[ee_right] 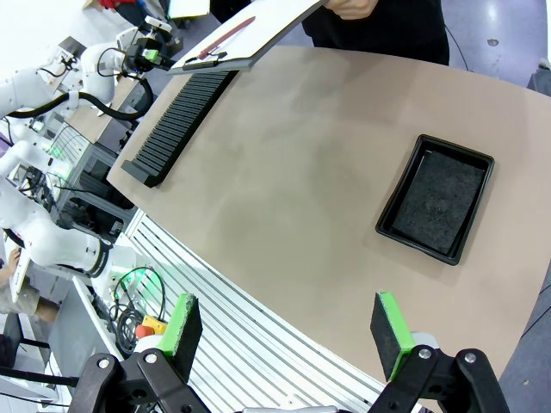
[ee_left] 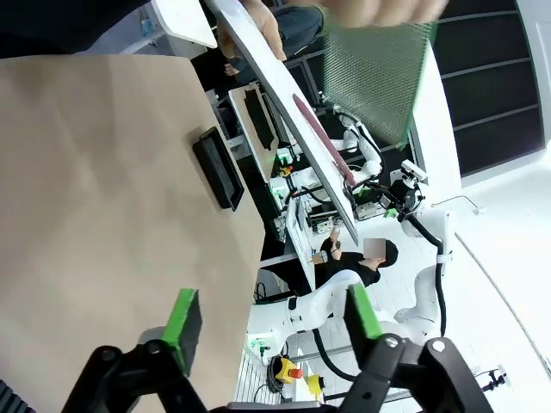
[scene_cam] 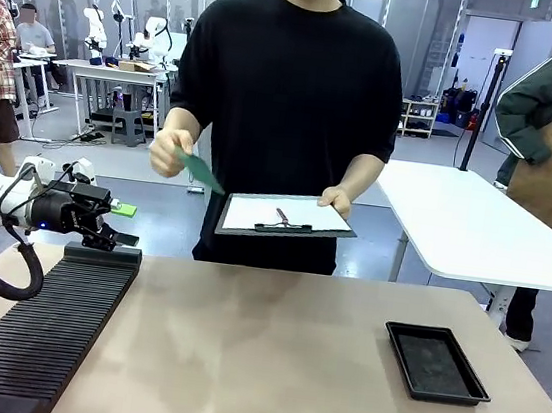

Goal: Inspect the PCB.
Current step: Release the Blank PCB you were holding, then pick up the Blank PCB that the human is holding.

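Above table (scene_cam: 269,347), PCB (scene_cam: 200,170) beyond left tool (scene_cam: 128,226)

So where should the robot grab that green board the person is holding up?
Probably the free end of the PCB, away from the person's hand. It is thin, flat and held tilted, so the open left gripper should come from below on the robot's side, one pad on each flat face.
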Robot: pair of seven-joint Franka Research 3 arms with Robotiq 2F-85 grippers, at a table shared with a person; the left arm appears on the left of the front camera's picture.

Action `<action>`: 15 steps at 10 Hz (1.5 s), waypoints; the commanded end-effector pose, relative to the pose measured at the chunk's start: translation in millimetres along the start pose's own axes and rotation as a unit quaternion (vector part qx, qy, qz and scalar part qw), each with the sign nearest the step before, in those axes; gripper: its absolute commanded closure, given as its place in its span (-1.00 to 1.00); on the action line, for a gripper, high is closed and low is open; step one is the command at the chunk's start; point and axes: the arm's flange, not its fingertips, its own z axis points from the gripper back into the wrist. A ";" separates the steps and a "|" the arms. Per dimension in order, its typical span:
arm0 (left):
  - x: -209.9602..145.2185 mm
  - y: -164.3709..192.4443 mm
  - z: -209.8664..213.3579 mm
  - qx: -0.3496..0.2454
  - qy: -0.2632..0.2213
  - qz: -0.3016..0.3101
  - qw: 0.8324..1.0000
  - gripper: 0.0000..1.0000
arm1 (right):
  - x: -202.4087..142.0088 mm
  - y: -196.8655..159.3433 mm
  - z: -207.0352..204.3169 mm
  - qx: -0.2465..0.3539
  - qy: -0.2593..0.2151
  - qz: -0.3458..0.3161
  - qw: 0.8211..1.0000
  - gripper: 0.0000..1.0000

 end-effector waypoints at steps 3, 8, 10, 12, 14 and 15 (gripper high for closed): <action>-5.8 -4.3 -2.3 -0.014 0.021 -0.011 1.000 -1.00 | -1.5 -0.2 -0.4 0.002 0.001 0.004 1.000 -1.00; -0.3 0.1 0.0 0.000 0.001 0.000 1.000 -1.00 | -1.5 -0.2 -0.4 0.002 0.001 0.004 1.000 -1.00; -0.3 0.1 0.0 0.000 0.001 0.000 1.000 -1.00 | -1.5 -0.2 -0.4 0.002 0.001 0.004 1.000 -1.00; -0.3 0.1 0.0 0.000 0.001 0.000 1.000 -1.00 | -1.5 -0.2 -0.4 0.002 0.001 0.004 1.000 -1.00; -0.3 0.1 0.0 0.000 0.001 0.000 1.000 -1.00 | -1.5 -0.2 -0.4 0.002 0.001 0.004 1.000 -1.00; -0.3 0.1 0.0 0.000 0.001 0.000 1.000 -1.00 | -1.5 -0.2 -0.4 0.002 0.001 0.004 1.000 -1.00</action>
